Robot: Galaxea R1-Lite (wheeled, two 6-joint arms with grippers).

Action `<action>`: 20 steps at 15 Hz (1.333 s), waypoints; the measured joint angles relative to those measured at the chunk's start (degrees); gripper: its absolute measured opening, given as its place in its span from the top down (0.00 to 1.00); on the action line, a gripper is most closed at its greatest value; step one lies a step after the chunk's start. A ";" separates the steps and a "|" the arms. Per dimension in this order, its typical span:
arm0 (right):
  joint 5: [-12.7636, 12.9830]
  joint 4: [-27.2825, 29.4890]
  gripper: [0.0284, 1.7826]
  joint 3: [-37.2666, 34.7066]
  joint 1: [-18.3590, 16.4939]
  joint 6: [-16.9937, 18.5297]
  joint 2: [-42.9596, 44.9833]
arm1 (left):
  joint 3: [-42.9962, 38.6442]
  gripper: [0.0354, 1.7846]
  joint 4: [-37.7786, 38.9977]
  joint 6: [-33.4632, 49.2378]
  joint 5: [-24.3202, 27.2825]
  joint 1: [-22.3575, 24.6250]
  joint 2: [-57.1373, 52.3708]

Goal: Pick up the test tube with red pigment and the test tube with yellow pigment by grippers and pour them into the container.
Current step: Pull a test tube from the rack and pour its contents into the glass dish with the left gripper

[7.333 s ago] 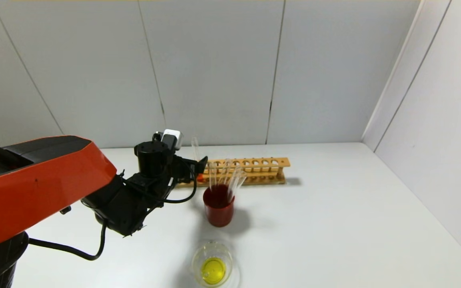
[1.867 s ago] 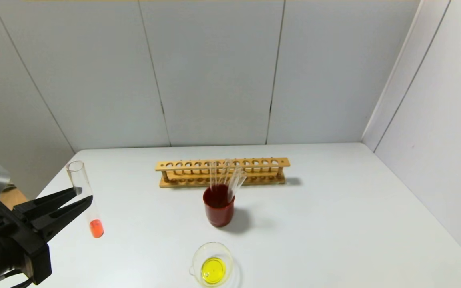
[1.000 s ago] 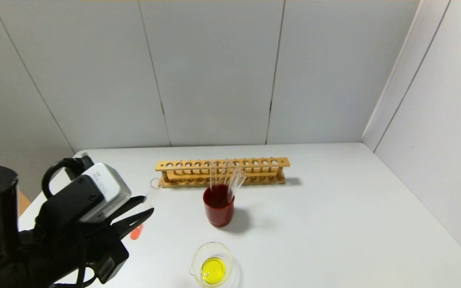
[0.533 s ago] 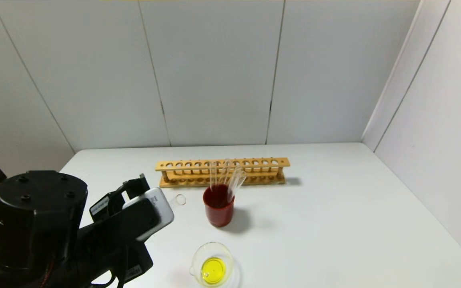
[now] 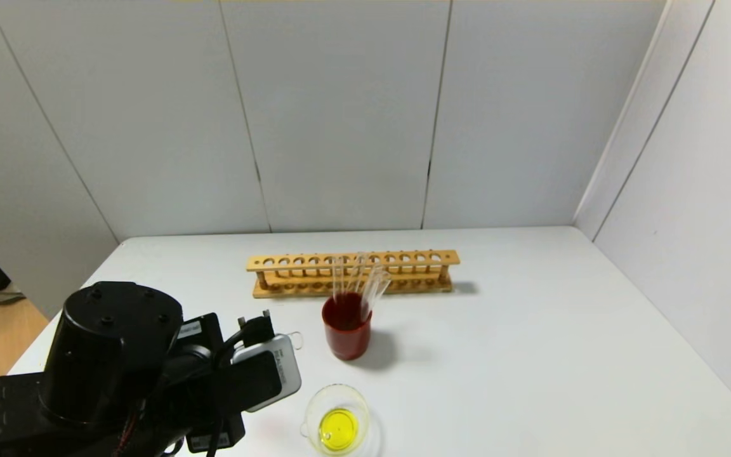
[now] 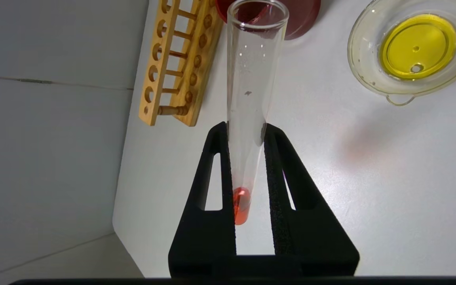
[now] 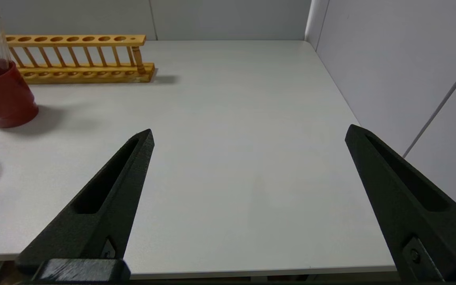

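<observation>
Red tube: the test tube with red pigment (image 6: 251,99) sits between the two fingers of the left gripper (image 6: 247,130), its red liquid at the rounded end nearest the wrist, its open mouth pointing toward the red cup (image 6: 291,19).
Left gripper: closed narrow, clamping the tube at its lower part; it is held above the table (image 5: 530,330), just beside the container (image 5: 337,419).
Container: clear glass dish holding yellow liquid, in front of the red cup.
Rack: wooden rack (image 5: 353,273) behind the red cup.
Right gripper: the right gripper (image 7: 247,136) is spread wide, holding nothing, well apart from the red cup.
</observation>
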State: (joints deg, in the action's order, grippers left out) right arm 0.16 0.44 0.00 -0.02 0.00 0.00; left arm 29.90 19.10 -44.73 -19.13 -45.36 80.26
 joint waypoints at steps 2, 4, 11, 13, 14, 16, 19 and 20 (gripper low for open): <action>0.02 0.00 0.05 0.00 0.00 0.00 0.00 | 0.57 0.85 0.05 -1.82 0.04 -0.11 1.24; 0.00 0.00 0.05 0.00 0.00 0.00 0.00 | 1.18 0.85 -0.01 -2.29 0.02 -0.96 2.71; 0.00 0.00 0.05 0.00 0.00 0.00 0.00 | 1.46 0.85 -1.74 -4.67 -3.04 -3.06 6.69; 0.02 0.00 0.05 0.00 0.00 0.00 0.00 | 1.66 0.85 -2.21 -7.19 -4.55 -3.25 7.41; 0.02 0.00 0.05 0.00 -0.02 0.00 0.00 | 1.95 0.85 -2.32 -7.64 -4.92 -3.29 7.69; 0.02 0.00 0.05 0.00 0.00 0.00 0.00 | 2.73 0.85 -3.62 -8.28 -5.07 -3.40 8.52; 0.02 0.00 0.05 0.00 0.00 0.00 0.00 | 3.41 0.85 -4.34 -9.65 -7.55 -4.56 10.17; 0.00 0.00 0.05 0.00 0.00 0.00 0.00 | 3.45 0.85 -4.39 -10.34 -8.74 -4.80 10.69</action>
State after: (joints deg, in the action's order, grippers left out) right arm 0.16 0.44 0.00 -0.02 0.00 0.00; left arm 33.35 14.71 -55.06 -27.87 -50.16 90.95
